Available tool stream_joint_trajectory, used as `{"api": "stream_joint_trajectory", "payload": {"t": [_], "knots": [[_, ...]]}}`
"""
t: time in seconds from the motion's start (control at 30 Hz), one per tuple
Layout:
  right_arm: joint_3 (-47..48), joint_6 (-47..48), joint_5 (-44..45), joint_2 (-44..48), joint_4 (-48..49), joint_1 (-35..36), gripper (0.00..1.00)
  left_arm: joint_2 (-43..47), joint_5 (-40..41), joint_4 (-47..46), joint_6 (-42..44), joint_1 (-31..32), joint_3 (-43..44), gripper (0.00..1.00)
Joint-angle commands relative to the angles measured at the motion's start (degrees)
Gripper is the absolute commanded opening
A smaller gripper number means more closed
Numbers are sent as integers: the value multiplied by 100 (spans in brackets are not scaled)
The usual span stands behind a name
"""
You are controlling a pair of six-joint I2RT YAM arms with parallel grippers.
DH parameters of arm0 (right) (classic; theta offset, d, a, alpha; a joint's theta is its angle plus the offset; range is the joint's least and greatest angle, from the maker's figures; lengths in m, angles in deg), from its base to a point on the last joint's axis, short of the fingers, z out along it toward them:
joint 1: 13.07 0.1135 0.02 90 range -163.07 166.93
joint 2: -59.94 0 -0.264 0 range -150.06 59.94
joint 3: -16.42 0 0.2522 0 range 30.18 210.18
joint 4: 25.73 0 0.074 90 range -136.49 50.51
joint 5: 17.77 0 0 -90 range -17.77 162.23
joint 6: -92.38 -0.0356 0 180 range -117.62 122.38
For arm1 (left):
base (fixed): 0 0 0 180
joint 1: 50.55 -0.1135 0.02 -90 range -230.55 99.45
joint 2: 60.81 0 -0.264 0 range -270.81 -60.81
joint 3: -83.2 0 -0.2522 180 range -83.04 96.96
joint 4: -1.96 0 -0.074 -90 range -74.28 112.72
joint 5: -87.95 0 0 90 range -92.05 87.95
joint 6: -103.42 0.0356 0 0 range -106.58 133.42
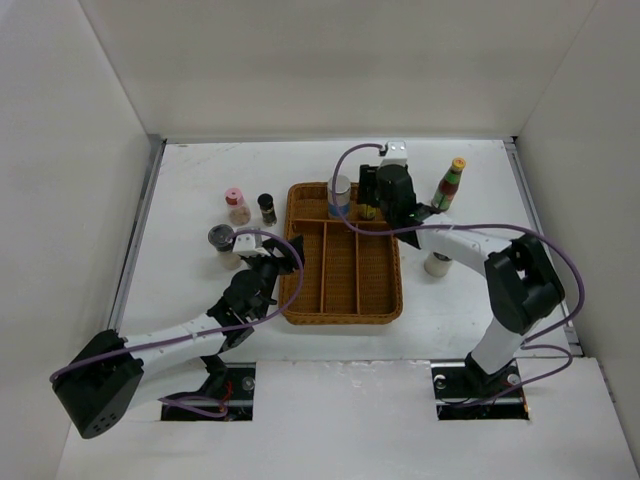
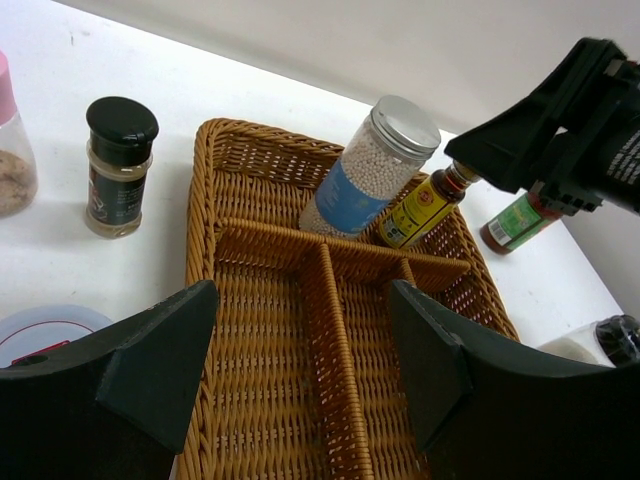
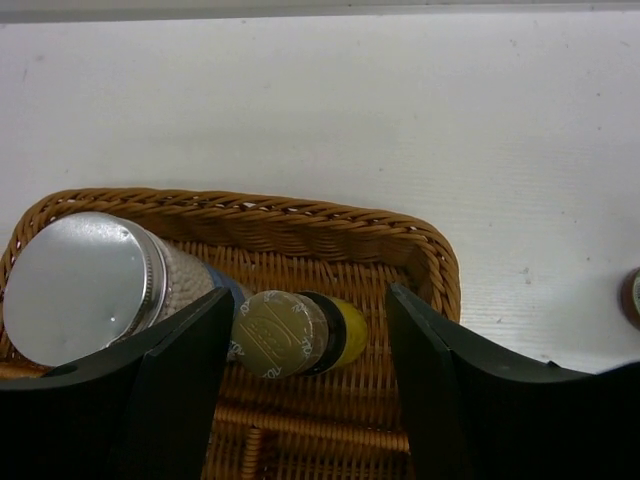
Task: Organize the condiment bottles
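Note:
A silver-capped jar of white beads and a slim yellow bottle with a tan cap lean in the back compartment of the wicker tray. My right gripper is open above that bottle. In the right wrist view, its fingers stand on either side of the tan cap without gripping it. My left gripper is open and empty over the tray's left edge. A pink-capped jar, a black-capped jar and a dark-lidded jar stand left of the tray.
A green bottle with a red and yellow cap stands right of the tray at the back. A white jar stands right of the tray, close to the right arm. White walls enclose the table on three sides.

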Motion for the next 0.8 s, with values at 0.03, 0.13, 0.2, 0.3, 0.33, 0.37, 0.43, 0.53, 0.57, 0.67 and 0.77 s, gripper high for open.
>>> {"api": "stream_joint_trajectory", "payload": {"t": [0.03, 0.13, 0.2, 0.3, 0.33, 0.37, 0.43, 0.53, 0.57, 0.67, 0.77], "knots": [[16, 5, -33, 546, 294, 42, 72, -5, -53, -288, -61, 17, 179, 68], [-54, 5, -129, 853, 267, 42, 75, 73, -53, -279, -61, 17, 162, 68], [-133, -21, -191, 1108, 249, 25, 75, 56, -53, -288, -61, 8, 153, 68], [-247, -74, -244, 1442, 293, -133, 76, 12, -44, -279, -61, 25, 171, 68], [-300, -74, -209, 1539, 328, -229, 75, 30, -44, -288, -61, 34, 171, 68], [-353, -109, -174, 1627, 346, -352, 71, 30, -44, -288, -61, 34, 171, 68], [-432, -267, -43, 1724, 329, -660, 53, 38, -36, -288, -61, 25, 171, 68], [-433, -355, 396, 1751, 189, -1187, 25, 91, -35, -270, -61, 25, 162, 68], [-398, -390, 650, 1742, 57, -1380, 25, 91, -35, -279, -61, 25, 162, 68], [-240, -277, 1178, 1497, -145, -1732, 40, 100, -35, -261, -61, 25, 162, 68], [-169, -57, 1408, 1225, -225, -1996, 66, 118, -35, -261, -61, 25, 162, 68]]}}
